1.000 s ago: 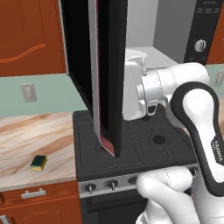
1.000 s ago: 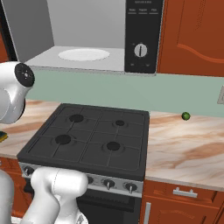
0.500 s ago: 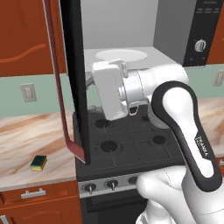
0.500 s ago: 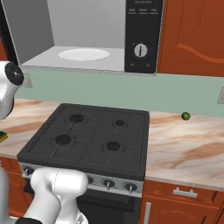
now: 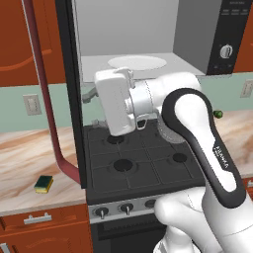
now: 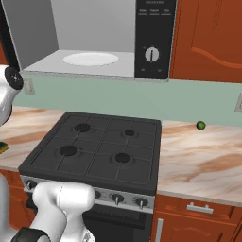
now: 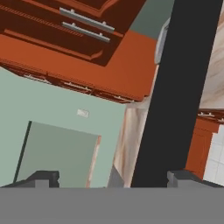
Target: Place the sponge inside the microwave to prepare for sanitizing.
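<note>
We see the sponge [image 5: 43,184] on the counter, well left of the stove [image 5: 143,163]. The microwave [image 5: 148,44] hangs open above the stove. The gripper [image 7: 113,179] fingers stand wide apart, apparently empty.

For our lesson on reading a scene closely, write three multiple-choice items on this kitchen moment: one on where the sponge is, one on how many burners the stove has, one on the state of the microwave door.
1. Where does the sponge lie?
A. on the counter left of the stove
B. on the white plate
C. on a burner

2. How many burners does the stove have?
A. two
B. four
C. six

3. How is the microwave door?
A. shut
B. swung wide open
C. missing

Answers:
1 A, it rests on the marble counter by the stove's left edge.
2 B, four round burners show in the right base view.
3 B, the grey inside and the white plate are exposed.
</note>
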Available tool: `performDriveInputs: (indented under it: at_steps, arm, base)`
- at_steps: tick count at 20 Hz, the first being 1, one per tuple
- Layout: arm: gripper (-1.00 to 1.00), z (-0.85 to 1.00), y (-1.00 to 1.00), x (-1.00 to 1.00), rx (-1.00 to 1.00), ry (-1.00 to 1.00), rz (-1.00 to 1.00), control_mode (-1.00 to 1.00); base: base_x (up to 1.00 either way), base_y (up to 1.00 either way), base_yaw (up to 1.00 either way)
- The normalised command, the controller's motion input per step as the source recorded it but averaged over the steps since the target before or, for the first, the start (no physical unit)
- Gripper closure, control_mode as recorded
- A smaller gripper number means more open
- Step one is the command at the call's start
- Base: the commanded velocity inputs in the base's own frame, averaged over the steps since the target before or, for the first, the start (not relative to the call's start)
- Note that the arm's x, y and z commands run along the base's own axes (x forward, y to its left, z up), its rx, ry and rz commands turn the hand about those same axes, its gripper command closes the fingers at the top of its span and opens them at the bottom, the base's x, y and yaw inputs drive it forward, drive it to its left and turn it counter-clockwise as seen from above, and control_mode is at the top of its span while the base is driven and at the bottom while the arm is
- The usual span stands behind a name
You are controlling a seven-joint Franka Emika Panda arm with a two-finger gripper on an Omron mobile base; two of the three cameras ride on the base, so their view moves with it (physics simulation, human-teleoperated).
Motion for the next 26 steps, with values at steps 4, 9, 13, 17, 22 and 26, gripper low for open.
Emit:
performDriveInputs:
  at_steps: [4,9,13,17,22,26]
  arm:
    - [-1.0,0.0,-0.26,-0.02,0.0,-0.05,0.03,-1.0]
    - [-1.0,0.0,-0.54,-0.23,-0.01,-0.1,0.04,-1.0]
    - [-1.0,-0.03,-0.56,-0.49,-0.09,-0.21,0.07,-1.0]
    - [-1.0,-0.14,-0.56,-0.54,-0.13,-0.24,0.07,-1.0]
    - [-1.0,-0.39,-0.35,-0.38,-0.17,-0.21,0.1,-1.0]
    - [-1.0,-0.5,-0.24,-0.23,-0.13,-0.13,0.0,-1.0]
  base:
    - [0.0,0.0,0.0]
    - [0.0,0.0,0.0]
    - [0.0,0.0,0.0]
    - [0.0,0.0,0.0]
    - [0.0,0.0,0.0]
    - [0.0,0.0,0.0]
